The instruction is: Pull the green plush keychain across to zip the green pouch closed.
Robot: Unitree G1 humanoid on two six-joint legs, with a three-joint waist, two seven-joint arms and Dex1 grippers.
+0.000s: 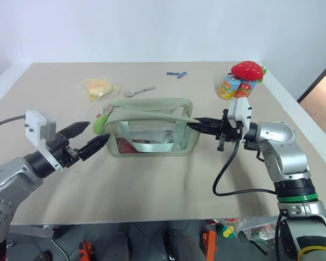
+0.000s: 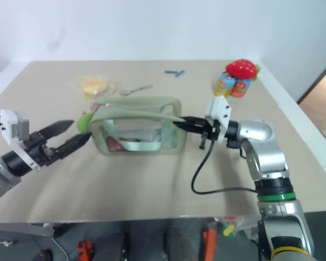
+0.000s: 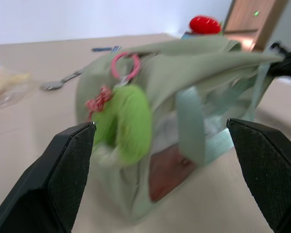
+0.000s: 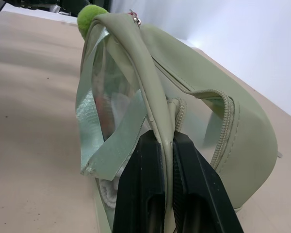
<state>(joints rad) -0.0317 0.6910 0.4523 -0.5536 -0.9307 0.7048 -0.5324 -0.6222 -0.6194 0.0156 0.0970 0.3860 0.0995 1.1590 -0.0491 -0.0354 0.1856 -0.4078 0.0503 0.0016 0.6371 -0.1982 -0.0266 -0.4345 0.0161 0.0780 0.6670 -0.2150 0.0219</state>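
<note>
The pouch (image 1: 152,128) sits mid-worktop, its long axis running parallel to the near edge. The right hand (image 4: 166,145) is pinched shut on the pouch's right-end seam, probably to brace it against the pull of zipping. The keychain (image 3: 123,124) hangs at the pouch's left end, toward the worktop's left edge, so the slider looks to be at that end. The left hand (image 1: 91,137), fingers spread wide, hovers just beside the keychain without touching it.
</note>
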